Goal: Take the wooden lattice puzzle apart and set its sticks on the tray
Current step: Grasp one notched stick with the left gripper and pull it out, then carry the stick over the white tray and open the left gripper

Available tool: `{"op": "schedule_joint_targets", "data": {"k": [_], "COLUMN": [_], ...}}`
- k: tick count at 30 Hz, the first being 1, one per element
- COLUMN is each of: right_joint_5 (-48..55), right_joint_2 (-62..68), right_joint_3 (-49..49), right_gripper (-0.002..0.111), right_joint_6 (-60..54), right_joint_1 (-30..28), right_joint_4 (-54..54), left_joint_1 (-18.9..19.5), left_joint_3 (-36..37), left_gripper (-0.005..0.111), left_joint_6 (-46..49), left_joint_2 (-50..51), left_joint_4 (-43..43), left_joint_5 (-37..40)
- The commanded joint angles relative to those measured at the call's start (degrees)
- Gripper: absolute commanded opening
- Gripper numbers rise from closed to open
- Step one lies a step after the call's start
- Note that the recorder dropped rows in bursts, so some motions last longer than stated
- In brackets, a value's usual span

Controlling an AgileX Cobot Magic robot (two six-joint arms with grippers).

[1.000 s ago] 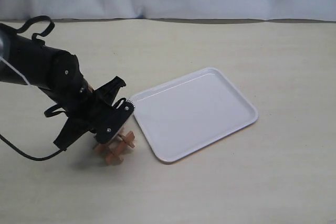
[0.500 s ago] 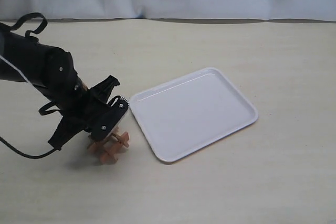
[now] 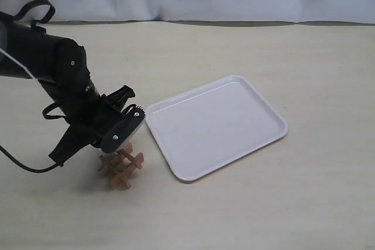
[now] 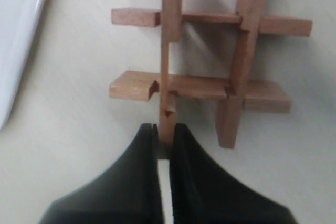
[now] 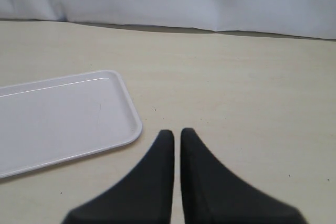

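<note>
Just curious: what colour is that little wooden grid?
Reddish-brown wooden grid; clearest in the left wrist view.

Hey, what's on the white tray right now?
Nothing: the tray lies bare, its whole floor in view. The wooden lattice puzzle is beside it, assembled, the left gripper pinching one stick by its end.

Beige table (image 3: 281, 203) is carrying two things. The tray (image 3: 217, 124) is lying flat near the middle, turned askew to the far edge. The wooden lattice puzzle (image 3: 122, 165) is sitting toward the near-left corner (tilted, maybe not fully resting), just beside the tray.
</note>
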Motion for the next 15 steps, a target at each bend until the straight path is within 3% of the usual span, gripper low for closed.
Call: {"op": "schedule_joint_targets", "data": {"k": [1,11,15], "right_joint_5": [-0.22,-0.22,-0.22], "right_joint_2": [-0.26,-0.26,-0.26], "right_joint_3": [0.04,0.04,0.04], "right_gripper": [0.004,0.004,0.004], "right_joint_6": [0.04,0.04,0.04], "right_joint_1": [-0.22,-0.22,-0.22], "right_joint_4": [-0.04,-0.04,-0.04], "left_joint_1": [0.04,0.04,-1.3], "left_joint_3": [-1.07,-6.43,-6.57], "left_gripper": [0.0,0.0,0.0], "left_joint_6": [-0.6,-13.92,-13.33], "left_joint_2": [-0.19,-2.75,-2.41], "left_joint_4": [-0.34,-4.34,-9.98], "left_joint_5": [0.41,-1.33,-6.3]}}
